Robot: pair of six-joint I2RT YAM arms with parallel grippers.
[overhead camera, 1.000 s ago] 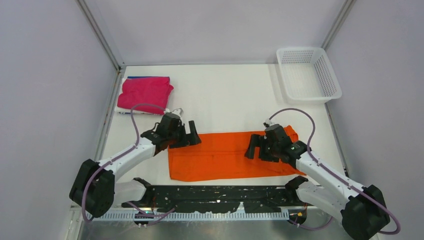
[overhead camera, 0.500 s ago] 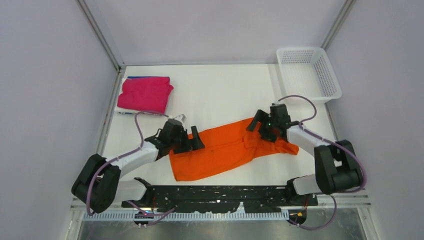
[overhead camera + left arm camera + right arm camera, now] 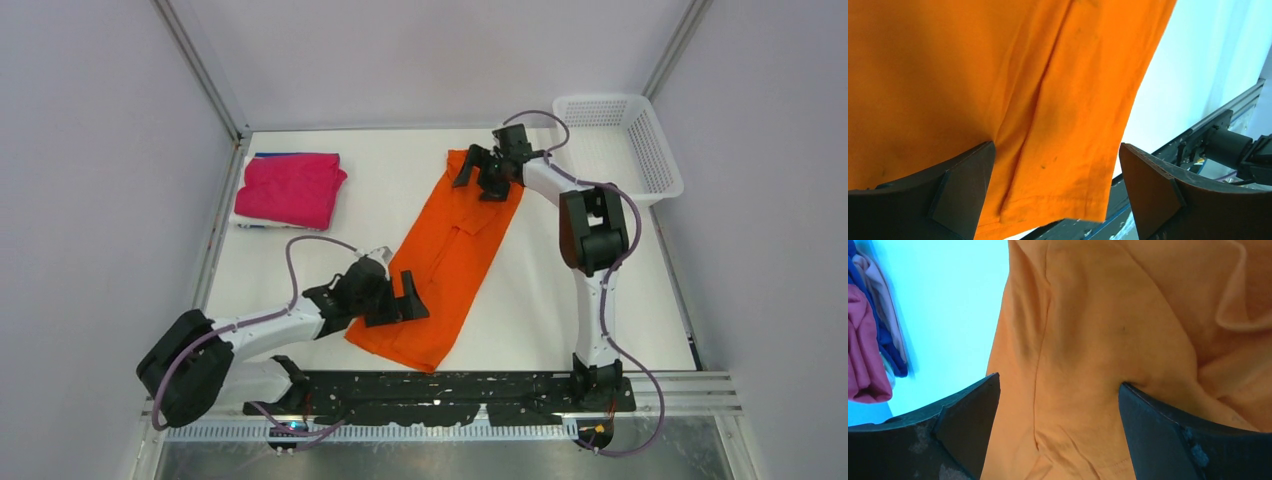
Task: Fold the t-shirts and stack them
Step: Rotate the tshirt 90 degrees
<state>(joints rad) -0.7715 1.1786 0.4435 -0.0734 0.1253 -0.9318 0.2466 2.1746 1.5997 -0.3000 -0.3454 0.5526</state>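
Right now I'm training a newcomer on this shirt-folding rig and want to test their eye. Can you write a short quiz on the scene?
1. How does the long, folded, bright orange cloth t-shirt lie?
A) straight, left to right
B) diagonally, near-left to far-right
C) crumpled in a heap
2. True or false: the folded magenta-pink cloth t-shirt lies far left, apart from the orange t-shirt.
3. Fill in: the left pincer stands open at the orange t-shirt's near end, and the right pincer stands open at its ____ end.
Key: 1 B; 2 true; 3 far.
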